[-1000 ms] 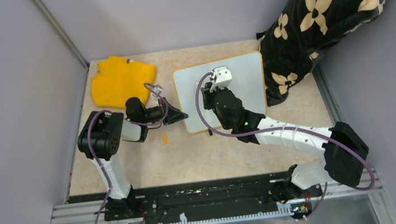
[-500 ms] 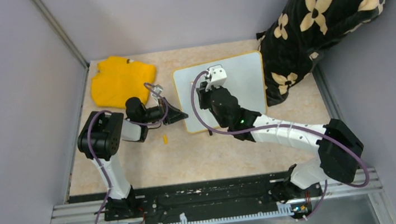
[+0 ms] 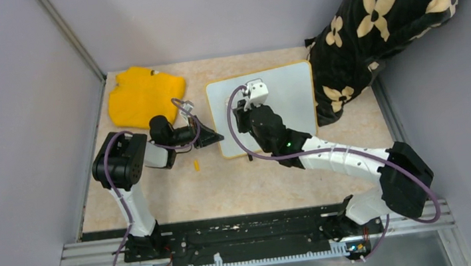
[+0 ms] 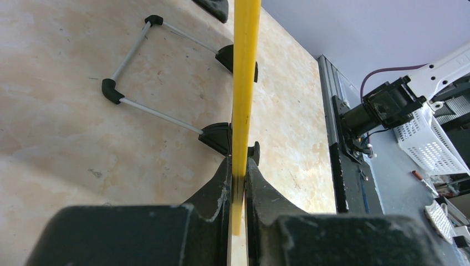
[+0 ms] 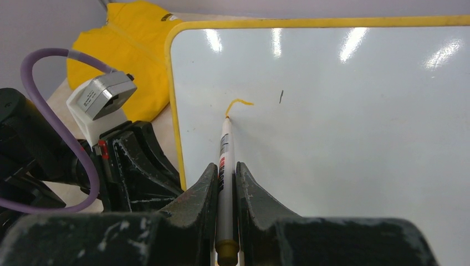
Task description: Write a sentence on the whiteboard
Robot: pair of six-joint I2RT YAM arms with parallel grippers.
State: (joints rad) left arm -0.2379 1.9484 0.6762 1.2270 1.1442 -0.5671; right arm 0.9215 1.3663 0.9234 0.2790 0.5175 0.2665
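Progress: barely begun. Right pincer (image 5: pixel 224 169) pinches marker (image 5: pixel 225 149), tip on whiteboard (image 5: pixel 360 138) near its left rim; sentence (image 5: pixel 237 104) amounts to 1 short yellow-orange stroke, nearly all words left. Left pincer (image 4: pixel 238 166) clamps that rim, board resting on table (image 4: pixel 83 111).

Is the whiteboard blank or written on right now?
Barely written on: the whiteboard shows one short yellow-orange stroke at the marker tip and a tiny dark fleck; the rest is bare.

Count's pretty short here: two arms (left arm (image 3: pixel 123 166), right arm (image 3: pixel 343 157)), one whiteboard (image 3: pixel 288 90), one marker (image 5: pixel 225 160), one yellow cloth (image 3: pixel 144 93), one flowery black cushion (image 3: pixel 380 16), one tiny orange bit (image 3: pixel 196 166) on the bench (image 3: pixel 259 184).
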